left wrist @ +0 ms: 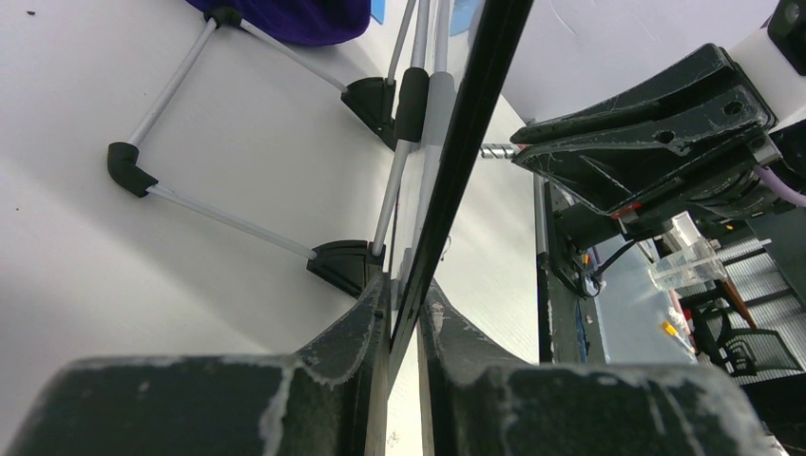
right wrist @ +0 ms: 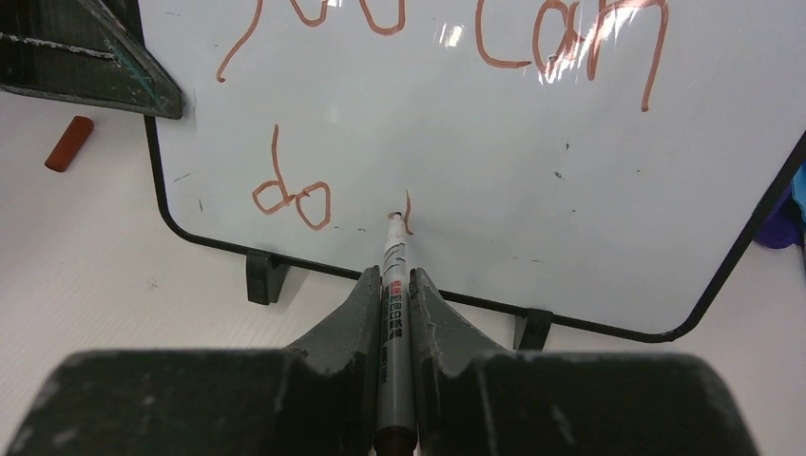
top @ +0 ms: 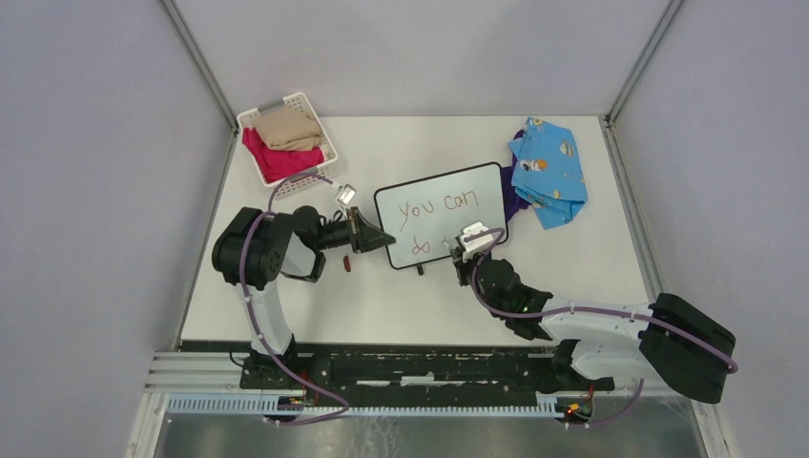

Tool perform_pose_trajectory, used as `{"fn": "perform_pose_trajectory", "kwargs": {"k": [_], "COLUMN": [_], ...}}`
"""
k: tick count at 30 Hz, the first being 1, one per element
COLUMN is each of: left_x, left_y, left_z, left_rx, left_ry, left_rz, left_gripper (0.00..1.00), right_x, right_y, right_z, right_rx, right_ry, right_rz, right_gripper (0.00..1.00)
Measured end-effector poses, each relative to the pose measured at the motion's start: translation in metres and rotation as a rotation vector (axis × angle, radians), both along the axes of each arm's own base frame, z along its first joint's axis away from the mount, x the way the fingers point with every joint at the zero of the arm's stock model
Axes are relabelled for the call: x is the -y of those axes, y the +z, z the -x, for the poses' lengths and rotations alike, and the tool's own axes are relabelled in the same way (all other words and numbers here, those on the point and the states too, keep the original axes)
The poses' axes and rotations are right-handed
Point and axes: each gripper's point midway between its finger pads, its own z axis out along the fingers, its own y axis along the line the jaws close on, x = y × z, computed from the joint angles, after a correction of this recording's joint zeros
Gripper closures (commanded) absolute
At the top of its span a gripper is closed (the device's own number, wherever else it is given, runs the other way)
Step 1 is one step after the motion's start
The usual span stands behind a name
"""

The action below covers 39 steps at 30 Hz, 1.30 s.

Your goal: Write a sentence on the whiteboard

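- The whiteboard sits mid-tabletop, a little toward the far right, turned at a slant.
- It reads "you can" in red-brown, with "do" and one short stroke beneath, near its near edge.
- The left jaws are clenched on the board's left edge, which the left wrist view shows pinched edge-on between them.
- The right jaws are clamped on a marker, whose tip touches the board at the short stroke, just right of "do".
- A red cap lies on the tabletop just beside the left jaws.
- A blue cloth over a purple one lies just beside the board's right edge.
- A basket in the far-left corner holds tan and pink cloths.
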Motion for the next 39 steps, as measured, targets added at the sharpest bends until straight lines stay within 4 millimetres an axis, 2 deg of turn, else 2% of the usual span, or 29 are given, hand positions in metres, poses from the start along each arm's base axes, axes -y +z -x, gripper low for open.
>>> {"fn": "perform_pose_trajectory", "kwargs": {"k": [9, 13, 22, 29, 39], "left_x": [0.0, 0.0, 0.0, 0.0, 0.0], "left_y": [0.0, 0.0, 0.0, 0.0, 0.0], "left_z": [-0.001, 0.0, -0.001, -0.001, -0.001], "left_rx": [0.011, 0.01, 0.008, 0.005, 0.003], "left_ry": [0.0, 0.0, 0.0, 0.0, -0.001], "left_rz": [-0.005, -0.007, -0.008, -0.008, -0.009], "left_gripper": [0.98, 0.98, 0.98, 0.98, 0.98], "right_x": [0.012, 0.014, 0.013, 0.011, 0.012], "right_y": [0.008, 0.011, 0.031, 0.043, 0.032], "right_z": [-0.008, -0.007, -0.007, -0.018, -0.025], "right_rx": [0.01, 0.012, 0.048, 0.06, 0.037], "right_ry": [-0.055, -0.056, -0.047, -0.061, -0.07], "right_rz": [-0.026, -0.032, -0.081, -0.089, -0.064], "right_gripper": [1.0, 1.0, 1.0, 1.0, 1.0]}}
